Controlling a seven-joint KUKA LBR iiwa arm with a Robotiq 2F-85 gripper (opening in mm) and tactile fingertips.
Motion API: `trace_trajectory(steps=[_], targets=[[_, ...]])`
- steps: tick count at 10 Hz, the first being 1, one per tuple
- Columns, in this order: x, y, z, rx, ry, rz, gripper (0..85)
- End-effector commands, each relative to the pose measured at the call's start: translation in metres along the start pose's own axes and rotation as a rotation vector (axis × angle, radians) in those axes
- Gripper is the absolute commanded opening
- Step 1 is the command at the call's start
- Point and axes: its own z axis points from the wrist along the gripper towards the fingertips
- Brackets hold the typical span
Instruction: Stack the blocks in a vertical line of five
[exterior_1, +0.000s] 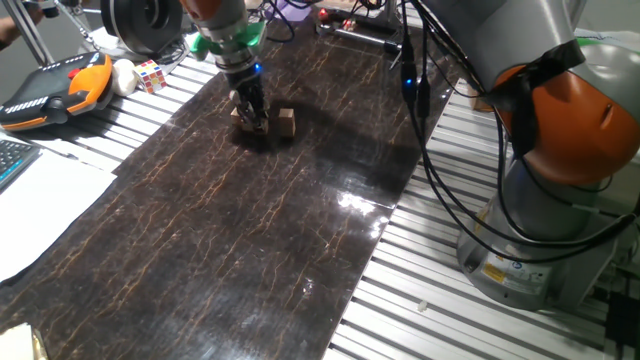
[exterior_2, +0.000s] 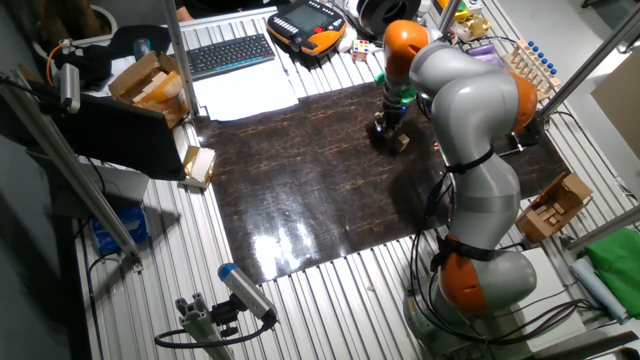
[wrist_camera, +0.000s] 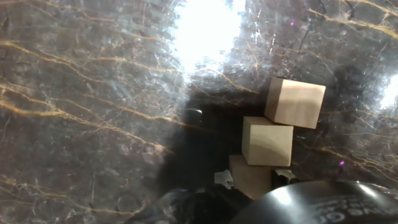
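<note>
Three light-tan wooden blocks show in the hand view, lying in a rough line on the dark marble-patterned mat: a far block (wrist_camera: 295, 101), a middle block (wrist_camera: 267, 141) and a near block (wrist_camera: 252, 178). My gripper (wrist_camera: 253, 180) is low over the mat with a fingertip against each side of the near block. In one fixed view the gripper (exterior_1: 251, 120) stands down among blocks (exterior_1: 240, 116), with one block (exterior_1: 287, 121) apart to its right. In the other fixed view the gripper (exterior_2: 387, 130) hides most of them; one block (exterior_2: 401, 143) shows beside it.
A Rubik's cube (exterior_1: 150, 75) and an orange teach pendant (exterior_1: 55, 90) lie beyond the mat's far left corner. Black cables (exterior_1: 415, 80) hang over the mat's right edge. A keyboard (exterior_2: 230, 55) and papers (exterior_2: 245, 95) lie off the mat. The robot base (exterior_1: 560, 200) stands right.
</note>
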Motion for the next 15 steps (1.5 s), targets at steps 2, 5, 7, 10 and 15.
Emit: trace_trajectory(steps=[2,5,7,10,15], targets=[[0.001,0.0,-0.003,0.002,0.003,-0.003,29.7],[0.009,0.002,-0.029,0.025,0.007,0.018,34.7],[0.018,0.005,-0.053,0.036,0.026,0.038,32.0],[0.035,-0.001,-0.07,0.041,0.034,0.043,34.3],[0.058,-0.007,-0.076,0.025,0.05,0.032,33.0]])
